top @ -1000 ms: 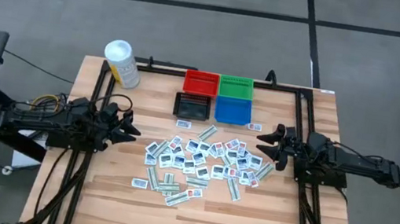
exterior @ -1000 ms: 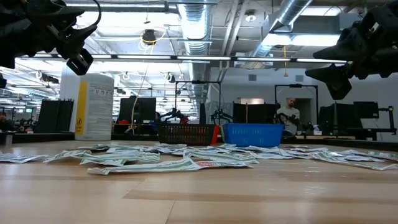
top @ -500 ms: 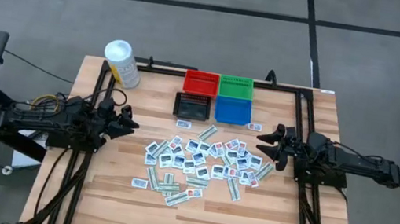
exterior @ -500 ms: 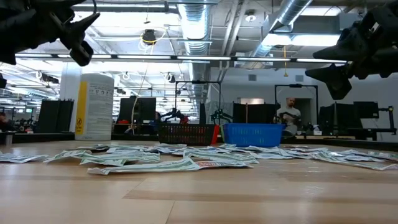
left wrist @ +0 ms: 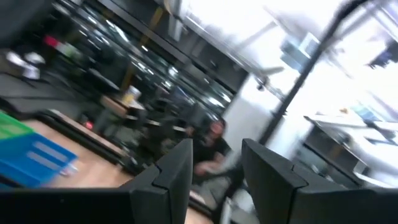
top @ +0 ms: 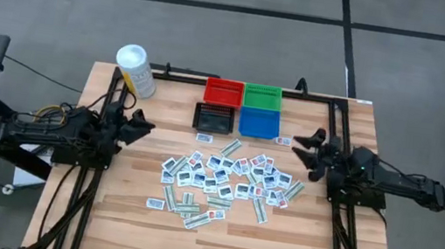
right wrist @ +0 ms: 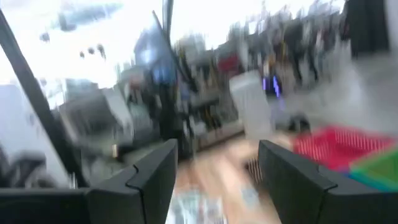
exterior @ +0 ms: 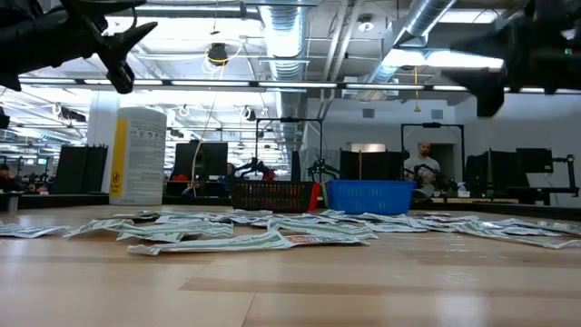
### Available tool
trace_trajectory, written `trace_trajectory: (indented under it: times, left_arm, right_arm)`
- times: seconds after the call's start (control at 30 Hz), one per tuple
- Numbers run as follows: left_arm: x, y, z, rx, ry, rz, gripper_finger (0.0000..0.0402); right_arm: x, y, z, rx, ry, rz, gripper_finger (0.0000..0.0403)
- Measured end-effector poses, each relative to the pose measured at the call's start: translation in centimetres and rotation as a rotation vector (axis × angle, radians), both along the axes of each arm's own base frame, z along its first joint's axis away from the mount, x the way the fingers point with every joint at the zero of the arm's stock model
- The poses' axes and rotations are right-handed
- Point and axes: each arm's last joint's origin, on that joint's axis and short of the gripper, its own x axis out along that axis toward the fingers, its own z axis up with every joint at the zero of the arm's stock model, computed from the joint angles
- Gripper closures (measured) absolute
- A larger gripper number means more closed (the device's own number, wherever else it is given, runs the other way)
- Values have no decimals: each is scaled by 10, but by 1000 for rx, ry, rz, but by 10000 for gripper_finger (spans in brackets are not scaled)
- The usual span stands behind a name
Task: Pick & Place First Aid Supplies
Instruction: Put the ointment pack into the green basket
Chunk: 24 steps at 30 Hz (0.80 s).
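Lifting since earlier, left gripper and right gripper; fingers apart, empty.

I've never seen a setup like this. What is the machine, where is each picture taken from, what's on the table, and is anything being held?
It is a robot with two dark arms at a wooden table. One picture looks straight down, one looks level across the tabletop, and two come from cameras on the wrists, looking past each arm's own fingers. The left gripper and right gripper hang above the table's sides, both open and holding nothing. A scatter of small flat packets lies mid-table. Behind it are four small bins, red, green, black and blue, and a white tub stands at the far left corner.
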Motion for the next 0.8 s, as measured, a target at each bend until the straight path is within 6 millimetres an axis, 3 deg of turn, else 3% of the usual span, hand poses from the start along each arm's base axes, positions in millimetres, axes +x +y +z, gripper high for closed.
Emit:
trace_trajectory:
  times: [0.2,0.3,0.43,0.57,0.8]
  left_arm:
    - [-2,3,4,-129,-63,56,262]
    - [-3,3,5,-133,-75,80,262]
    - [-4,4,10,-145,-126,103,262]
    - [-1,6,11,-141,-122,158,262]
    - [21,9,36,2,-18,225,262]
  right_arm:
    - [-18,-3,37,121,-428,-132,184]
    - [-28,-3,54,60,-532,-200,184]
    - [-35,-7,71,2,-536,-379,184]
    - [-27,-12,84,-30,-373,-434,184]
    - [8,-19,84,-36,278,-397,184]
